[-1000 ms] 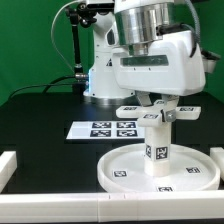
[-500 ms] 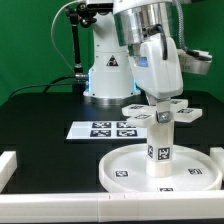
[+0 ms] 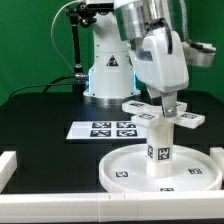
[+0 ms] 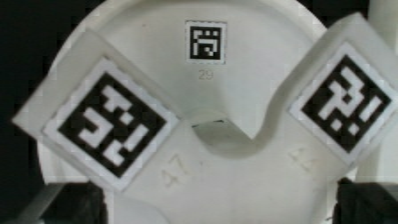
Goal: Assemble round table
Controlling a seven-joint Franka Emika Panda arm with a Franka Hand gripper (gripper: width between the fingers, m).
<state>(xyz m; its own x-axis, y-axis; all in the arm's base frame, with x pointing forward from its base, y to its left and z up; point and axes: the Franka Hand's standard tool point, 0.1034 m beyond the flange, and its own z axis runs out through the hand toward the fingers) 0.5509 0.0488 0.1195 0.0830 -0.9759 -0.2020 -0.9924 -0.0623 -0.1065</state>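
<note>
One white plastic rimmed round disc point(image 3: 122, 172); one thick cylinder leg point(image 3: 157, 146) upright on it; one cross-shaped foot point(image 3: 137, 105) atop, gripper point(image 3: 167, 108) clamped on it.

Black table point(image 3: 40, 110) with marker board point(image 3: 108, 129), round disc point(image 3: 124, 169), white edge bars point(image 3: 8, 166)

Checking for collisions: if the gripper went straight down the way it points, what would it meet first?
The cross-shaped foot atop the leg; the gripper looks right at it, though contact is unclear.

above leg point(image 3: 158, 150) — cross-shaped foot point(image 3: 147, 118), sides free
</note>
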